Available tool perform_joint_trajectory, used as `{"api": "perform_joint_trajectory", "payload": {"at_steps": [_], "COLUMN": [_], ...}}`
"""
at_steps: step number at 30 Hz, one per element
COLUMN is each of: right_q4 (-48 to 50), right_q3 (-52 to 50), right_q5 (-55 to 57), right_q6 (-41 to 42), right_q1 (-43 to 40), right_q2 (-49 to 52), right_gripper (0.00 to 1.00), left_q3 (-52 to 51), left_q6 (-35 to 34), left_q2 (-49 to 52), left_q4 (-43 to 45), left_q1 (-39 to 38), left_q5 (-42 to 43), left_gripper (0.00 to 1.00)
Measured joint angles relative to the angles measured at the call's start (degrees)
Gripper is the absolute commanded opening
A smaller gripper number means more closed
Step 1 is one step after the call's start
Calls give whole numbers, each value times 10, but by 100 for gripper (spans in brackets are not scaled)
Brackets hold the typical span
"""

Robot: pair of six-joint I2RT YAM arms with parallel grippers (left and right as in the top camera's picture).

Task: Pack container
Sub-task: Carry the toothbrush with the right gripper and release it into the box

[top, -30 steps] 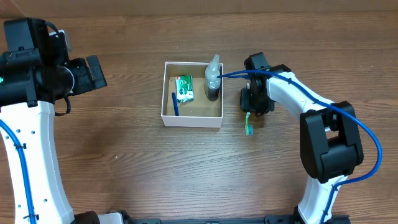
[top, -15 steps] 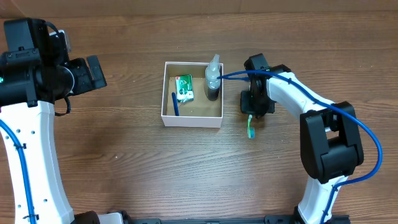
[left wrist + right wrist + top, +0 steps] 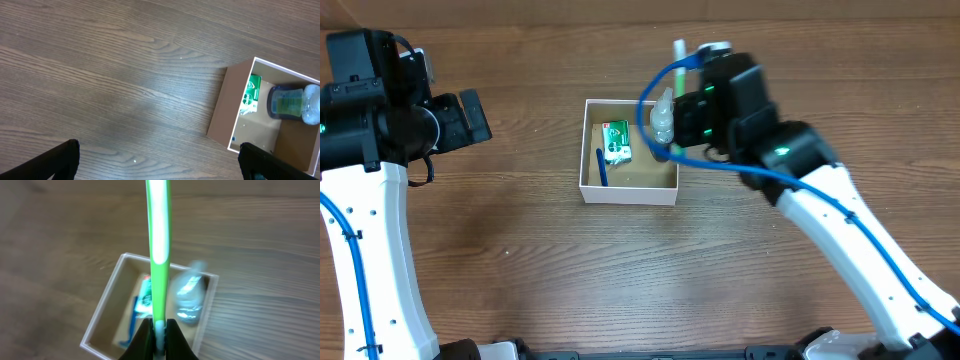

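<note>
My right end effector (image 3: 698,58) is clamped tight on the green toothbrush (image 3: 159,255). In the right wrist view both fingers (image 3: 142,342) press the handle's lower end with no gap. The toothbrush runs straight out from the fingers, and that view is blurred. In the overhead view my right arm hangs above the container's far right corner, off the table (image 3: 520,250). A long pale stretch of the toothbrush shows there, past the far wall.

My left end effector (image 3: 159,145) is wide open with nothing in it. Its dark fingers sit at the bottom corners of the left wrist view, with bare wood between them. It is held well to the left of the container.

The container (image 3: 628,192) sits on the table about midway between my arms, open top up.
- A clear bottle (image 3: 663,125) with a dark base stands in its far right corner.
- A green packet (image 3: 615,142) lies flat on the brown floor, just left of the bottle.
- A thin blue item (image 3: 601,167) lies near the left wall. I cannot tell what it is.
</note>
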Motion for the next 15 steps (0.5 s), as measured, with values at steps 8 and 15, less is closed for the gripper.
{"api": "perform_joint_trajectory", "payload": {"at_steps": [8, 15], "right_q4": [66, 72], "right_q3": [0, 0], "right_q5": [0, 0], "right_q6": [-1, 0], "right_q1": [72, 71], "right_q2": [134, 188], "right_gripper": [4, 41], "left_q3": [0, 0], "left_q6": [0, 0], "left_q2": [0, 0], "left_q4": [0, -3], "left_q1": [0, 0], "left_q5": [0, 0], "left_gripper": [100, 100]}}
